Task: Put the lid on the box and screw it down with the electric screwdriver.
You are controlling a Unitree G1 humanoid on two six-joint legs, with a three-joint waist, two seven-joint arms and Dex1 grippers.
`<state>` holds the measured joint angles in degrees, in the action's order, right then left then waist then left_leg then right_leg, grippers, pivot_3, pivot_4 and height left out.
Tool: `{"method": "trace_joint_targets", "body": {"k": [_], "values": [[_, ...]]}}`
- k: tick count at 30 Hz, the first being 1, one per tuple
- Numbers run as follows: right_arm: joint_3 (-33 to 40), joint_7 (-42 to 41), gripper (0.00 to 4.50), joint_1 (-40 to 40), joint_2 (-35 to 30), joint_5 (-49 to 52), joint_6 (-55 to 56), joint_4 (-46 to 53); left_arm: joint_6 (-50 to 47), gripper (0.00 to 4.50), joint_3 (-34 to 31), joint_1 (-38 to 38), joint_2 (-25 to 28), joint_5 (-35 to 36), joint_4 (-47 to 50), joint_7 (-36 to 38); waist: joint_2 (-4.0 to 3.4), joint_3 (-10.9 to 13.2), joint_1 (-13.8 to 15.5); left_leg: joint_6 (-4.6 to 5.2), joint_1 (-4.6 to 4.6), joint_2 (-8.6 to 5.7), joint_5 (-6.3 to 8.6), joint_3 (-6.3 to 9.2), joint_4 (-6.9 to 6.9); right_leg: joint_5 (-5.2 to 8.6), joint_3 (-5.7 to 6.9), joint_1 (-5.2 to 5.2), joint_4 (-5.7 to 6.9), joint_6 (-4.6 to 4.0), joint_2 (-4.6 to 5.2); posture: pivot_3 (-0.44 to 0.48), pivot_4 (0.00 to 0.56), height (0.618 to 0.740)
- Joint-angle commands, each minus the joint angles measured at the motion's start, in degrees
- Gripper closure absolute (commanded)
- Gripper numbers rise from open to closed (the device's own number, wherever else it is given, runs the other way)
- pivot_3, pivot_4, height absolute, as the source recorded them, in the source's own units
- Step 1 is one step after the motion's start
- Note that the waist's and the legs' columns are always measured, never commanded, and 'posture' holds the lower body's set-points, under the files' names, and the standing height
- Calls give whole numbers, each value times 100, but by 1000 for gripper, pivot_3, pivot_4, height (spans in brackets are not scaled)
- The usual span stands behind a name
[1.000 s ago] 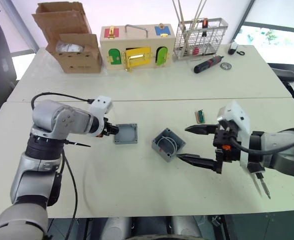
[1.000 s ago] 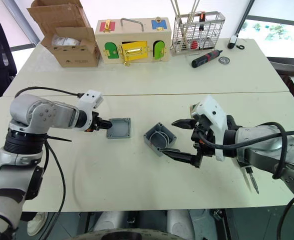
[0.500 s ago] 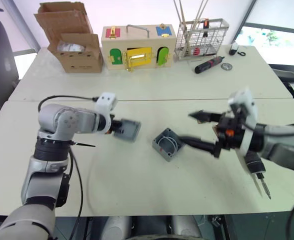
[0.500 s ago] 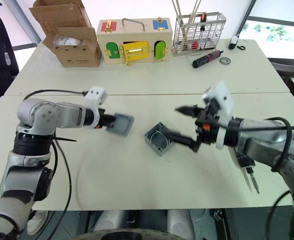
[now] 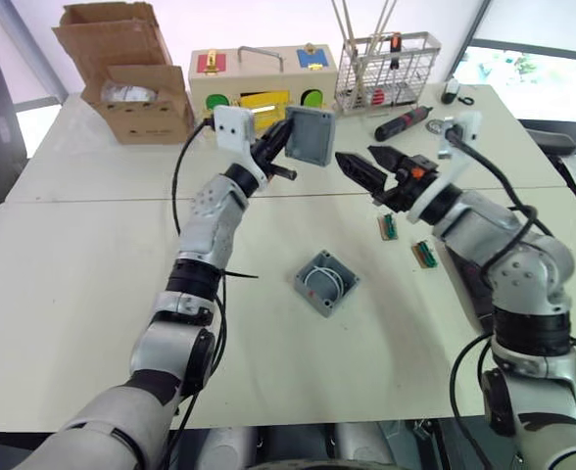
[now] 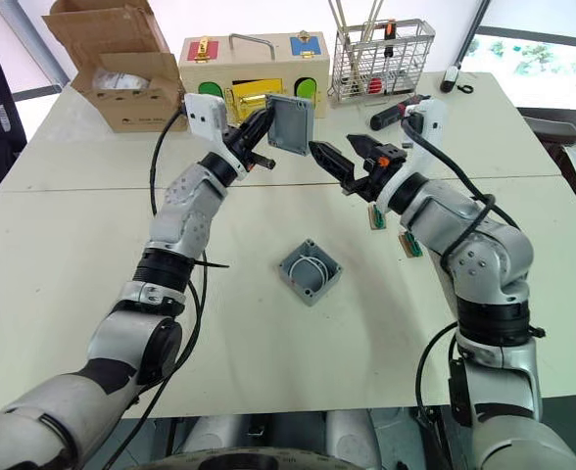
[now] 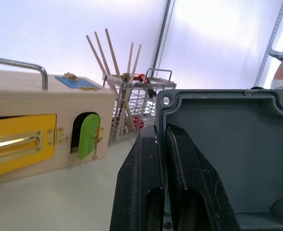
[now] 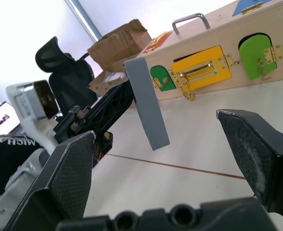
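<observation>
Overhead, I saw my left gripper (image 5: pixel 286 147) clamped on one edge of the lid (image 5: pixel 309 135), holding it upright in the air in front of the wooden latch box (image 5: pixel 261 81). My right gripper (image 5: pixel 366 168) hung just beside the lid, its fingers spread wide and touching nothing. Below both, the box (image 5: pixel 325 283) sat open on the table (image 5: pixel 72 284).

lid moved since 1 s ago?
Yes. The lid was flat on the table just left of the box; now the left gripper holds it raised in the air, up near the wooden latch box.
</observation>
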<state>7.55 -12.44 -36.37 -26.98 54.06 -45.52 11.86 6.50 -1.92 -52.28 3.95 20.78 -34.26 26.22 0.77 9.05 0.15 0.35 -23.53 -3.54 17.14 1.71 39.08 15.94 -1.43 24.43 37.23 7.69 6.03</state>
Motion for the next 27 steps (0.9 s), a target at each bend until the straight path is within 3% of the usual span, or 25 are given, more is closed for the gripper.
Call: {"method": "trace_joint_targets", "body": {"k": [1,15,23,25,27], "values": [[204,-26,0,-229,63,17,10,121,405,4478,-124,-289,-80,-85,175,59,0,0,5,0,0,0,0,1,0,0,0,0,0,0,0,0,150,737],[265,-388,0,-228,40,-176,-78,155,229,4478,20,26,-119,-212,797,443,0,0,-43,8,0,0,4,3,4,0,2,-1,4,0,-1,0,150,737],[250,-488,2235,-237,142,-377,-33,111,132,4500,48,10,-136,-221,918,568,0,0,-93,9,0,1,5,4,2,0,2,-1,5,0,-2,0,150,737],[250,-513,2959,-214,147,-402,-48,144,88,4500,64,62,-129,-212,985,618,0,0,-90,9,0,1,5,4,2,0,2,-1,5,0,-2,0,150,737],[254,-533,3965,-188,151,-425,-56,174,46,4500,77,97,-137,-206,1040,652,0,0,-94,9,0,1,5,4,2,0,2,-1,5,0,-2,0,150,737]]}}
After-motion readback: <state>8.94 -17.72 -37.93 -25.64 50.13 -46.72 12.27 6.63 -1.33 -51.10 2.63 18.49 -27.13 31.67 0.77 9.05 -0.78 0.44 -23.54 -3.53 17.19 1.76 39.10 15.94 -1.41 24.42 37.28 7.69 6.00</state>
